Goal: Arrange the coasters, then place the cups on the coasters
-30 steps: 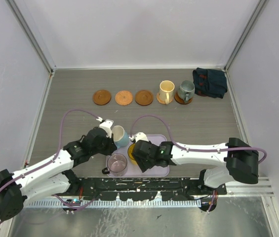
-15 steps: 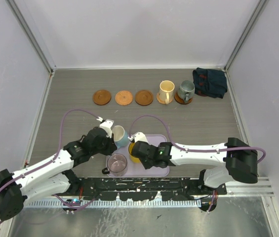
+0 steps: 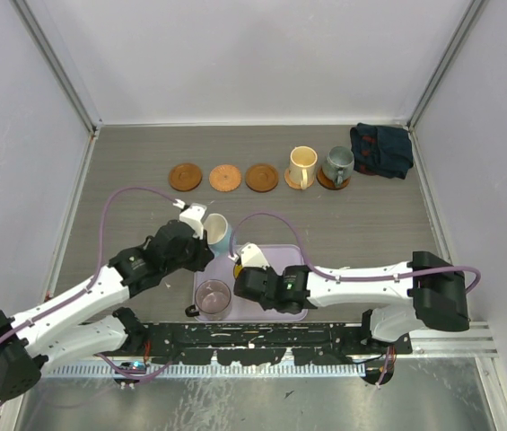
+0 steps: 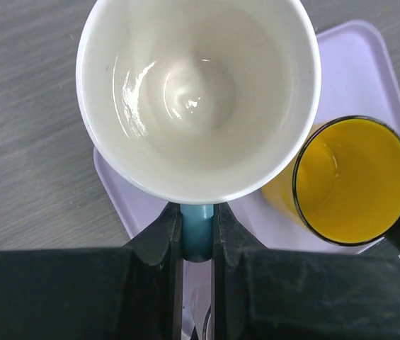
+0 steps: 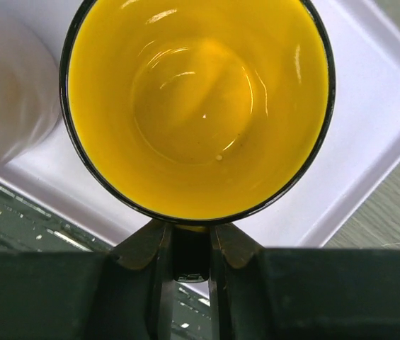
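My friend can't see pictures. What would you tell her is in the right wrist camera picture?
We look straight down into an empty orange-yellow cup, its handle pinched between the two black fingers of the right gripper. The cup is over a lavender tray, and the side of another cup peeks in at the left edge.
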Action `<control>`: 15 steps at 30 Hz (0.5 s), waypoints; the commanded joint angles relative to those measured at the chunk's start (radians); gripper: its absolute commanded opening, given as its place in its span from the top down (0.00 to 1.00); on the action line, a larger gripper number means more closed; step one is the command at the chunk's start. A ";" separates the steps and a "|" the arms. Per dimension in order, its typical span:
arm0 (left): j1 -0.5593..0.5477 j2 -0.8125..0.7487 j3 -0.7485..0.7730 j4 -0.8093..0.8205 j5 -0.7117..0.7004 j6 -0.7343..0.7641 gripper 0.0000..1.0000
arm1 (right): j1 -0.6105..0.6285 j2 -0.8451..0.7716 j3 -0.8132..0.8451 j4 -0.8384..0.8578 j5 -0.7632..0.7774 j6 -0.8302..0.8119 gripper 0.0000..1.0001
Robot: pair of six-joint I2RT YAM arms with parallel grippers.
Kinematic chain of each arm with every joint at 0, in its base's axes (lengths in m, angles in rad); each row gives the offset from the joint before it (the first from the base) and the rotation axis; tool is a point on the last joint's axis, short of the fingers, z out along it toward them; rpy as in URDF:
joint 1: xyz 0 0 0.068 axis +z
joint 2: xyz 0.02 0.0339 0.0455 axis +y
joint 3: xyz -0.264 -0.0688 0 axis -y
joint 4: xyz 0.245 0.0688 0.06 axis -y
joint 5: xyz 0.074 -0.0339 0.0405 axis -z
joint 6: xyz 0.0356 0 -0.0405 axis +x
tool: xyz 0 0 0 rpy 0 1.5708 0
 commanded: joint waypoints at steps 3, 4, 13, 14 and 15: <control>-0.009 -0.002 0.132 0.042 -0.158 -0.008 1.00 | 0.005 -0.069 0.103 0.024 0.290 0.035 0.99; -0.008 0.011 0.144 0.035 -0.181 -0.007 1.00 | 0.001 -0.061 0.122 0.018 0.330 0.033 0.99; -0.005 0.165 0.285 -0.034 -0.404 -0.001 1.00 | -0.139 0.007 0.242 0.115 0.431 -0.056 0.99; 0.002 0.187 0.302 -0.042 -0.417 0.002 1.00 | -0.168 0.005 0.240 0.142 0.422 -0.072 0.99; 0.015 0.205 0.317 -0.049 -0.419 0.002 1.00 | -0.200 0.005 0.238 0.176 0.404 -0.091 0.99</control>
